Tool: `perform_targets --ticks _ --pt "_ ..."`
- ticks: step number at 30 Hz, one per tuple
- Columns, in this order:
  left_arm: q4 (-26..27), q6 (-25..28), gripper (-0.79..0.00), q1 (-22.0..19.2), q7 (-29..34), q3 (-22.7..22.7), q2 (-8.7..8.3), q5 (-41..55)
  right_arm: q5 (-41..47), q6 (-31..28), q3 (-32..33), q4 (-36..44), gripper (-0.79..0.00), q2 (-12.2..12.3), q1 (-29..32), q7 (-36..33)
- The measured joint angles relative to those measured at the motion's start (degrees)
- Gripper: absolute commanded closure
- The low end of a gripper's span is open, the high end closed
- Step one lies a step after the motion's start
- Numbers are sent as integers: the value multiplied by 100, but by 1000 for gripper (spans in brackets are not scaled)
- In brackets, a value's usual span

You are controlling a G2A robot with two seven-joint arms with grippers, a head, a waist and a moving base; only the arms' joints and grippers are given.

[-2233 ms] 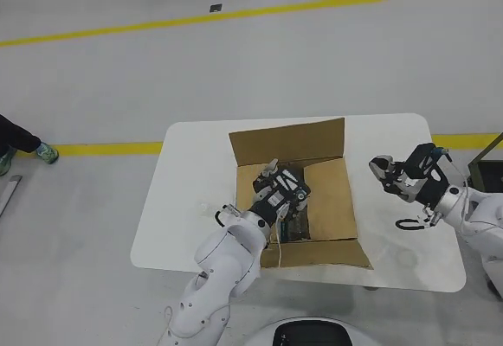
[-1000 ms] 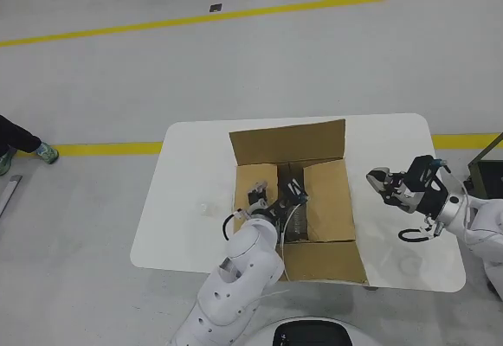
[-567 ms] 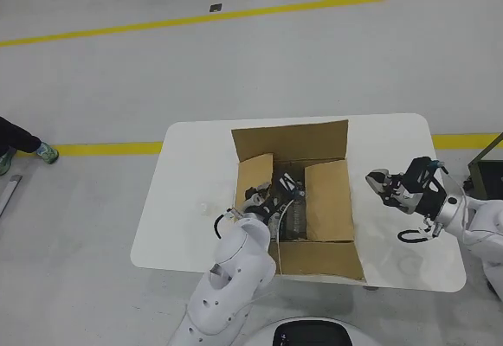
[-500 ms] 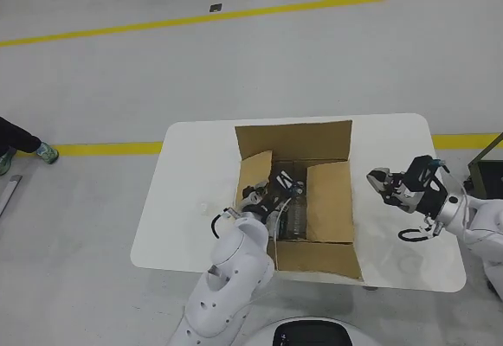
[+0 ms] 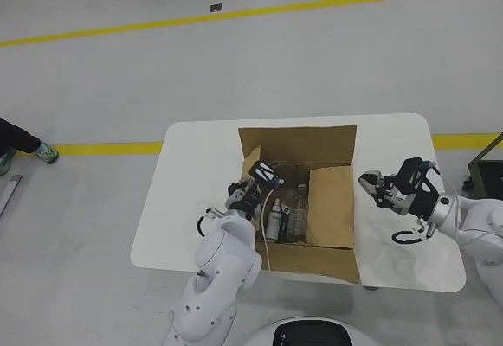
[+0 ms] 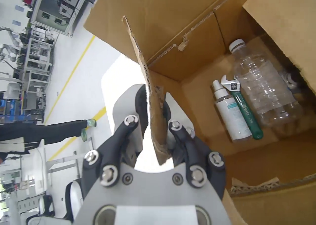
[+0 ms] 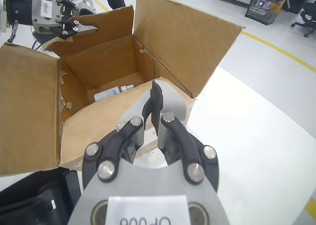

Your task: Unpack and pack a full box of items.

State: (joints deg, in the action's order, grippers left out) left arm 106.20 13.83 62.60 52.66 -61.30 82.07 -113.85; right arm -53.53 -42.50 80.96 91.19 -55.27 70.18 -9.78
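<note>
**Cardboard box** (image 5: pixel 299 143): stands mid-table on the white table (image 5: pixel 182 208), reaching from near the far edge to the near edge, top open. The far flap stands up and the right flap (image 5: pixel 331 208) leans in over the opening.

**Contents, on the box floor:**
- clear plastic bottle (image 6: pixel 266 87), lying down
- white spray bottle (image 6: pixel 229 114), lying down
- green-handled wrench (image 6: pixel 243 109), between the two bottles and touching both

**Left flap** (image 6: pixel 138 48): raised on edge, its torn corner pinched in the left gripper.

**Left gripper** (image 6: pixel 153 104): at the box's left wall, fingers clamped narrow on the left flap, one on each face.

**Right gripper** (image 7: pixel 154 102): above the table just beside the box's right side, toward the table's right edge. Its fingers are pressed together and hold nothing.
</note>
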Motion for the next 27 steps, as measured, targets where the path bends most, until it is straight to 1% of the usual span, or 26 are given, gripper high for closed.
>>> perform_targets --ticks 4,9,18,22,27 --pt "46 108 -785 -8 20 -108 -20 -295 35 0 -126 -99 0 -22 -91 -14" --pt "146 165 -785 58 73 -397 -53 -533 31 10 -240 -197 0 -45 -191 -24" --pt "243 244 -785 291 80 -1146 -137 -866 -3 2 -375 -355 0 -70 -288 -64" --pt "161 305 -785 290 -6 -1309 -153 -923 21 17 -459 -458 0 -89 -355 -81" --pt "-27 339 -785 271 -59 -1374 -156 -1001 4 14 -521 -540 0 -103 -404 -90"
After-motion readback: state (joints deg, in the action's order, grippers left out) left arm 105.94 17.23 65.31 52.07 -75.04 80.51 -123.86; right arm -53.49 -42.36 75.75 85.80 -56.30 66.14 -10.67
